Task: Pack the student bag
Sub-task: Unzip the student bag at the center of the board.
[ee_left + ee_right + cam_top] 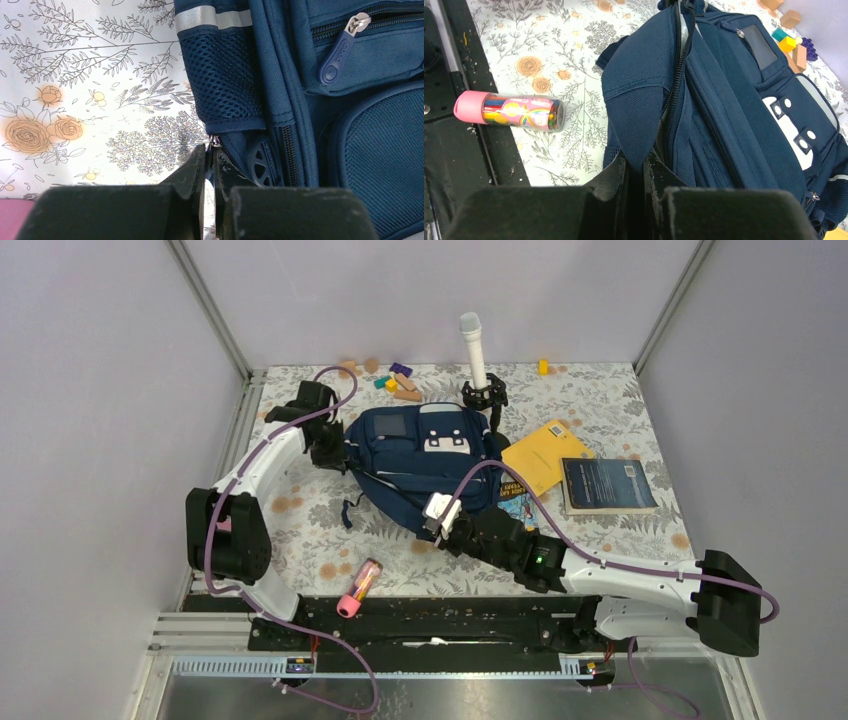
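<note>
Student bag lay flat on the flowered counter, between the two arms and toward the back. At its left side the left end effector was closed, pinched on what looked like a metal zipper pull just below the mesh side pocket; the view there was too tight to be sure. The bag seemed soft and floppy, probably light while unfilled, so it would sag and slide rather than hold a shape. Firm seams, zipper tape and pulls were the sensible places to take hold, not the loose mesh. At the near edge the right end effector was clamped on a fold of navy fabric beside the main zipper, a grip that could hold the mouth taut. Right of the bag lay a yellow book and a dark book.
</note>
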Motion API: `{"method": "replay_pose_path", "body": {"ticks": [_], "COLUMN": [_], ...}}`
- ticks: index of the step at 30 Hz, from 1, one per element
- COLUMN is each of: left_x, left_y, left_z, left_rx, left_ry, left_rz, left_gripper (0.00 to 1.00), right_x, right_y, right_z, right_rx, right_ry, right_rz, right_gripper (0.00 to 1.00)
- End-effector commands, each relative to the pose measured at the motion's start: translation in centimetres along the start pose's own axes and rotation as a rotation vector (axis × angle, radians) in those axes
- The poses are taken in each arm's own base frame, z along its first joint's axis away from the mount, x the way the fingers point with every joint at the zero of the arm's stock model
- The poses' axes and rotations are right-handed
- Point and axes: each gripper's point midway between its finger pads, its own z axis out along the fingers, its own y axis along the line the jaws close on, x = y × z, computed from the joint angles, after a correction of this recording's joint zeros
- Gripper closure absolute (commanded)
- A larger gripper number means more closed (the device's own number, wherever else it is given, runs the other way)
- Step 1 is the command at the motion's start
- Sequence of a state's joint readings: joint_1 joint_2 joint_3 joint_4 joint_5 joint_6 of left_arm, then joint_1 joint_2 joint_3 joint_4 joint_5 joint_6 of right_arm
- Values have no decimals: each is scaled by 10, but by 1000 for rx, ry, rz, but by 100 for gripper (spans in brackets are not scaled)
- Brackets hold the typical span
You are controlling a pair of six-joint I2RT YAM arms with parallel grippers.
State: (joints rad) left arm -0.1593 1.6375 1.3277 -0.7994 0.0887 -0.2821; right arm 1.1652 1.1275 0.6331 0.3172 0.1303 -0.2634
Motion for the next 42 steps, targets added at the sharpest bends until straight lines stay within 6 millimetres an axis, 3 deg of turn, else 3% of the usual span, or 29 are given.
{"method": "replay_pose_path", "body": {"ticks": [1,11,19,26,30,34,42], "left_x": [-71,-74,-73,-72,-75,-78,-88], "left_y": [58,82,83,84,77,70,66], "left_z": [-6,-20,-30,-30,-43,-56,-91], "left_rx": [-233,-378,-388,-408,-387,-355,-342], "left_ry": [-255,-275,-295,-273,-315,-355,-465], "left_rz": [-11,8,13,38,48,52,34], "left_gripper": [100,100,100,100,99,80,27], "right_x": [-67,-73,-71,-76,-78,-80,-83], "right_y": [-12,-10,5,5,4,4,5], "right_z": [-7,-11,-18,-24,-24,-22,-19], "right_rx": [65,85,34,30,34,32,24], "right_ry": [-209,-190,-148,-168,-177,-181,-190], "right_rz": [98,71,70,104,107,99,67], "right_gripper": [100,100,100,100,100,100,100]}}
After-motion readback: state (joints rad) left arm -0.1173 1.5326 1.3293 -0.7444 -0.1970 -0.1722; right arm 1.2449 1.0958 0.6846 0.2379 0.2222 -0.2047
